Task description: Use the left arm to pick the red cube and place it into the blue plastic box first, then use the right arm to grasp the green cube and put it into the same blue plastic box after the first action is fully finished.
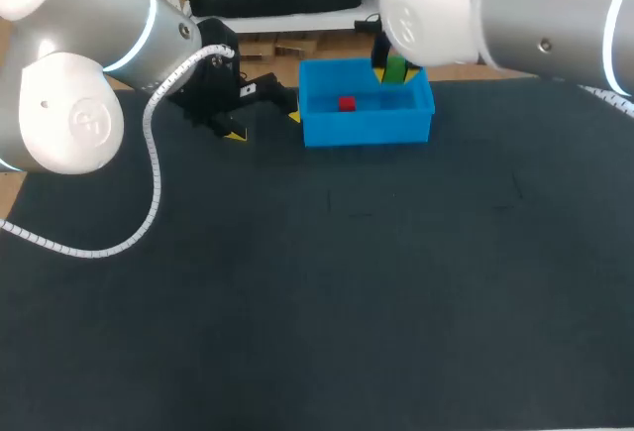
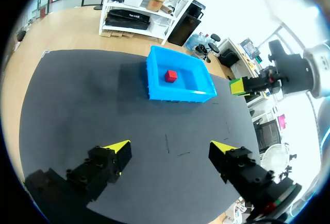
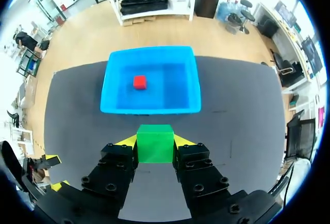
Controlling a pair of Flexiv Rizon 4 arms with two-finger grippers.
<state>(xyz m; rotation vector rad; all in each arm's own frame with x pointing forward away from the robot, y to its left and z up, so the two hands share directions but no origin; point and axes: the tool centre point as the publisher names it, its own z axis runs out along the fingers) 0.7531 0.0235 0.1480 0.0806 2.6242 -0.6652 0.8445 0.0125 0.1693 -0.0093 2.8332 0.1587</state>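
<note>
1. Our left pincer (image 2: 170,148) was released, with nothing between its fingers. It hung over the dark counter (image 1: 327,282) just beside the blue plastic box (image 1: 367,126), off the box's left end.
2. The red cube (image 1: 346,103) sat on the floor inside the box, left of its middle and clear of all four walls.
3. Our right pincer (image 3: 154,140) was clenched on the green cube (image 3: 154,148), one finger pressed on each side face.
4. The green cube was held in the air near the box's right end, not inside it. From the right wrist view the box lay ahead of the cube. We couldn't tell whether the cube was over the rim.
5. The two pincers were well apart, with the box between them.
</note>
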